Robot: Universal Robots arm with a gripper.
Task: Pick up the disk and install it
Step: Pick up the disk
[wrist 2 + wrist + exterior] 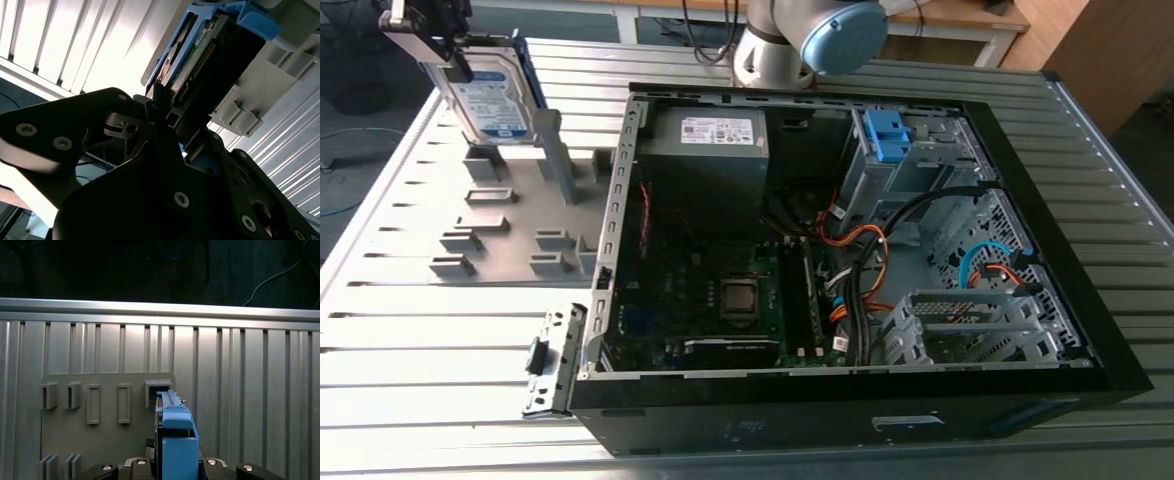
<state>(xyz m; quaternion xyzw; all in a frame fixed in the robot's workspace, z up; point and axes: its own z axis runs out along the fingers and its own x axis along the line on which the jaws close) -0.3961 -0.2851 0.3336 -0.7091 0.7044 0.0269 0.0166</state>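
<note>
1. The gripper [447, 45] has its fingers closed on the upper end of the disk [491, 100].
2. The disk stands upright over the far end of the slotted plate [494, 235].
3. The open computer case [854, 400] lies just beside the plate.

A ribbed metal surface [440, 340] is seen carrying an open computer case [854, 415], laid on its side. Inside it, a grey power supply [707, 160] with a white sticker is set at the far end. A motherboard [700, 290] is spread below that, with a processor socket [742, 297] seated near the board's middle. Orange cables [854, 238] and a blue cable [970, 262] are looped towards the exterior view's right, below a blue clip [887, 135] mounted in the drive cage. A grey fixture plate [500, 235] with small upright holders is laid beside the case, on the exterior view's left.
</note>
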